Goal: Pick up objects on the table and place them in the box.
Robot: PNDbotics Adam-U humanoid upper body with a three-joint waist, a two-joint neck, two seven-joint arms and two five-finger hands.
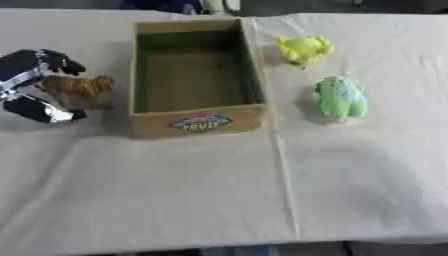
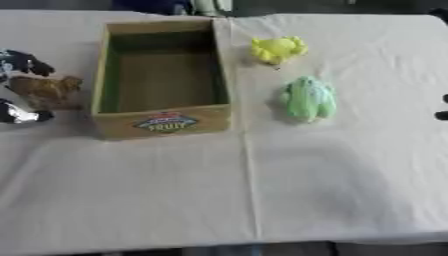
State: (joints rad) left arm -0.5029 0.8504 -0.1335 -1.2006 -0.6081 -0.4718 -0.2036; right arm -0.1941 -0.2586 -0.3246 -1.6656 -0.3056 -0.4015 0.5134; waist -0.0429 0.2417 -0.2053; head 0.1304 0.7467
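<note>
Your left hand [image 1: 33, 85] is open around the brown plush toy [image 1: 80, 90] left of the cardboard box [image 1: 197, 122], while the yellow plush [image 1: 304, 48] and green plush [image 1: 339, 97] lie right of it.

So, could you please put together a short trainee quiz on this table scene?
1. True or false: the cardboard box already holds a toy.
2. Which hand is at the brown toy? A) left hand B) right hand
3. Fill in: the yellow toy lies ____ from the robot than the green toy.

Key:
1. False; the box interior shows nothing inside.
2. A; its open fingers stand on either side of the brown toy, left of the box.
3. Farther; both lie right of the box on the white cloth.
</note>
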